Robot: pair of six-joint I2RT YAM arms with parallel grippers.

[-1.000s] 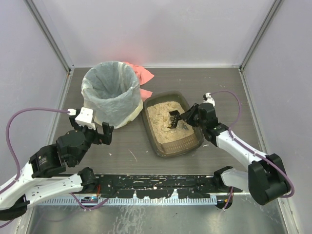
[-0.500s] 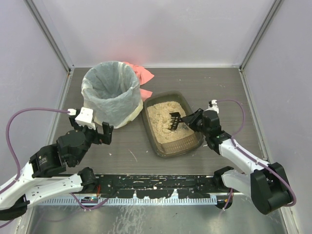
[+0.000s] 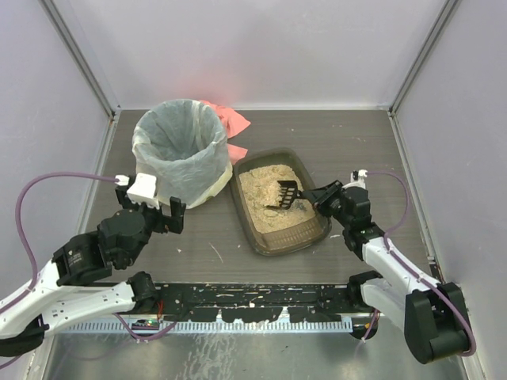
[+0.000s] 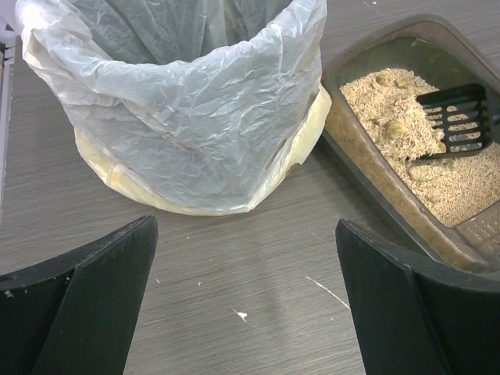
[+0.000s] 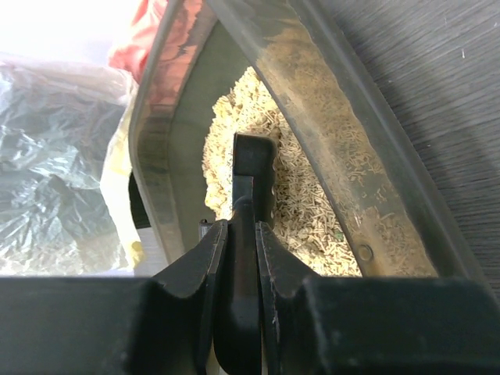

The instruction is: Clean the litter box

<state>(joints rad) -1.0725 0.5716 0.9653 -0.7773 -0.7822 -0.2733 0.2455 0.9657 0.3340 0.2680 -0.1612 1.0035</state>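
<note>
Tabletop (image 3: 341,138): one litter box (image 3: 279,245), one scoop (image 3: 285,192)

1. A grey-brown, wood-grain worktop (image 3: 341,142) fills the middle of the frame.
2. Plain pale walls (image 3: 253,47) enclose it at left, top and right.
3. Metal struts (image 3: 79,55) slant in both upper corners.

A round bin (image 3: 178,154) lined with a crinkled white bag (image 4: 203,109) stands upper left of centre on a grey wood-grain table (image 3: 333,138). At the bin's upper right lies a pinkish-red cloth (image 3: 231,119), perhaps crumpled. A small black slotted scoop (image 3: 286,193) sits just right of centre. White flecks (image 4: 241,315) dot the table.
</note>
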